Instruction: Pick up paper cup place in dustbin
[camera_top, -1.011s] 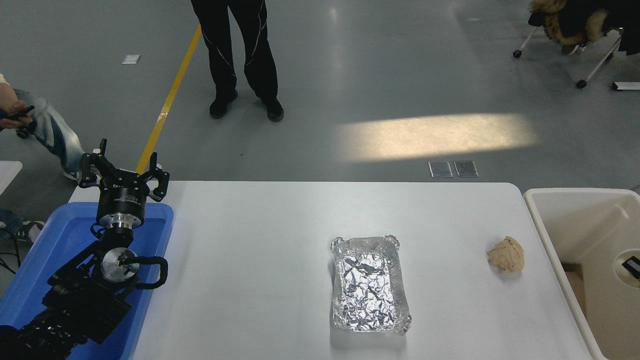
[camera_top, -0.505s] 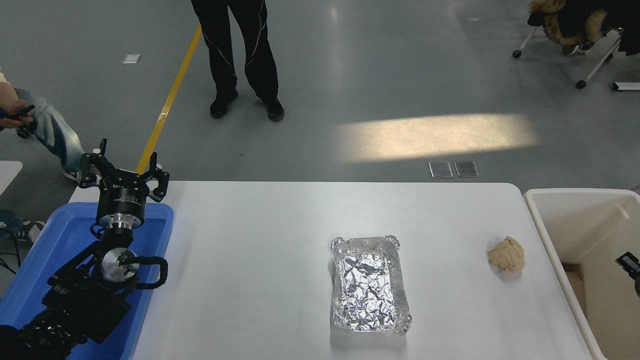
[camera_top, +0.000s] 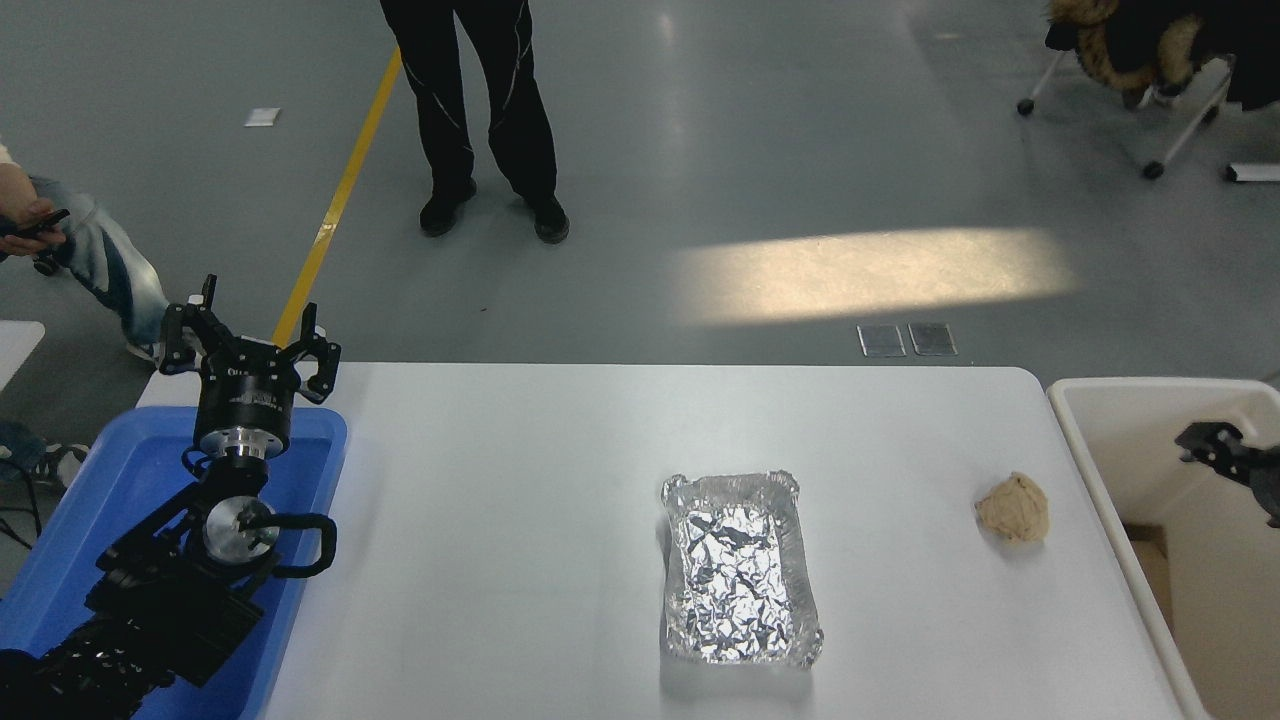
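The paper cup is not in view anywhere on the table or in the part of the dustbin that shows. The dustbin (camera_top: 1078, 432), a large off-white bin with a thick rim, stands off the table's right end. Part of my right gripper (camera_top: 1216, 446) comes in from the right edge above the dustbin's inside; nothing shows in it. My left gripper (camera_top: 248, 348) is parked at the lower left over a blue bin, open and empty.
A crinkled foil tray (camera_top: 738, 570) lies in the middle of the white table (camera_top: 520, 480). A crumpled tan paper ball (camera_top: 1013, 507) lies near the right end. The blue bin (camera_top: 120, 470) is at the left. A person (camera_top: 485, 120) stands beyond the far edge.
My right gripper has moved up and leftwards into view over the dustbin. A white round shape at the right edge one second ago no longer shows. The left arm has not moved.
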